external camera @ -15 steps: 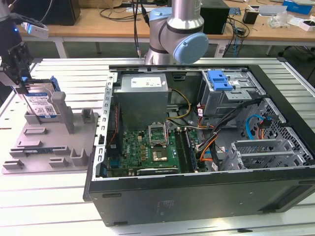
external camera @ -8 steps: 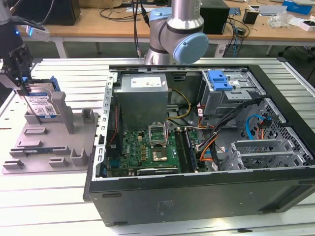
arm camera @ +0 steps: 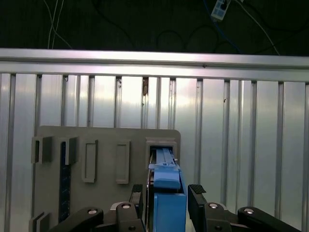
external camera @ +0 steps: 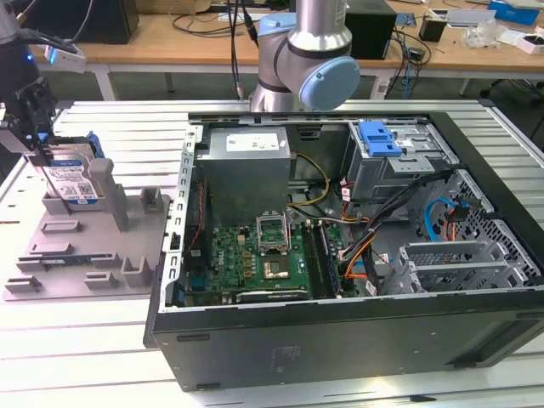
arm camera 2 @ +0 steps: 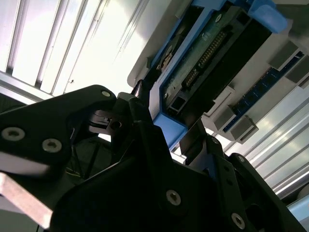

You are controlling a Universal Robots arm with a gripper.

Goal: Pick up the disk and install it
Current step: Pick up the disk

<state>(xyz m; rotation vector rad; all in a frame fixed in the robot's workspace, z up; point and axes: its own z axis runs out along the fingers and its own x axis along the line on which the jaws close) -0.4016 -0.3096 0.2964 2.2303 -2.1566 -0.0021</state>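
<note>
Tool [arm camera: 166,194] is open around the disk [arm camera: 166,180]: in both wrist views you see one black finger [arm camera: 198,193] beside each flat face, with the blue carrier edge between them. The disk stands on edge with its faces upright. Its thin top edge runs parallel to the slats of the worktop [arm camera: 241,135], and its foot sits in a corner slot of the grey fixture plate [arm camera: 106,140]. In the exterior view the label face turns toward the camera. The long axis stands upright, though a grey post [external camera: 110,191] and the slot walls hide the lower part. The second wrist view gives you the dark circuit-board side with a connector row, cut off at the frame. Farther off, to the exterior view's right of the plate, sits the open computer case [external camera: 340,340]. Its grey drive cage [external camera: 408,166] and blue latch [external camera: 378,138] are well apart from the disk. Behind them rises the arm [external camera: 306,51], then a farther wooden worktop [external camera: 170,34] with cables.
</note>
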